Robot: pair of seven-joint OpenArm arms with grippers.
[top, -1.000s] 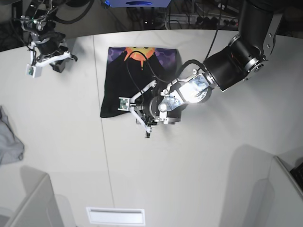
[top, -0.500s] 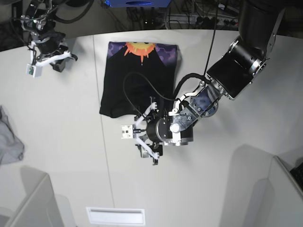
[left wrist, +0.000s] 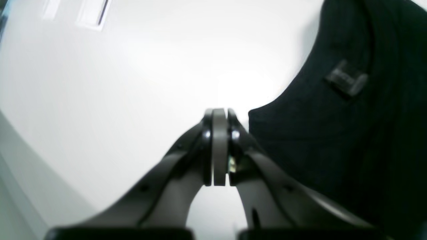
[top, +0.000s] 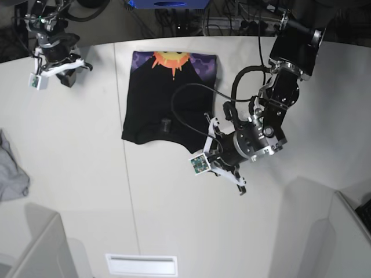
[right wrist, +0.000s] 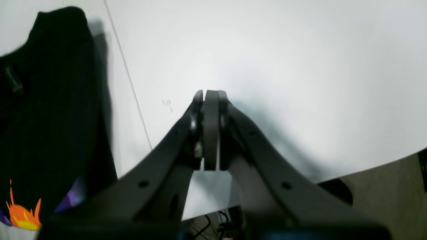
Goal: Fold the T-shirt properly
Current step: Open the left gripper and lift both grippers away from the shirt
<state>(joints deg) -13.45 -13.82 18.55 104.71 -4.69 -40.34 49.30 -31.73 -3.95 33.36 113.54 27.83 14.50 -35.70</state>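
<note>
The left tool (left wrist: 218, 146), pressed together and empty, has swung rightward off the folded T-shirt's (top: 168, 104) lower edge.

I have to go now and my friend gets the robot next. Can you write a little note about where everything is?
Left gripper: shut, empty, over bare table just off the T-shirt's near corner.
Right gripper: shut, empty, parked at the table's far edge.
T-shirt: lying flat in a rough rectangle, sun print at the far end.
Small grey cloth: lying apart.
Done: shirt looks folded.
Left: maybe tidy the edges.

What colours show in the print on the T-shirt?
Orange sun on a purple patterned band across the T-shirt, clearest in the base view.
</note>
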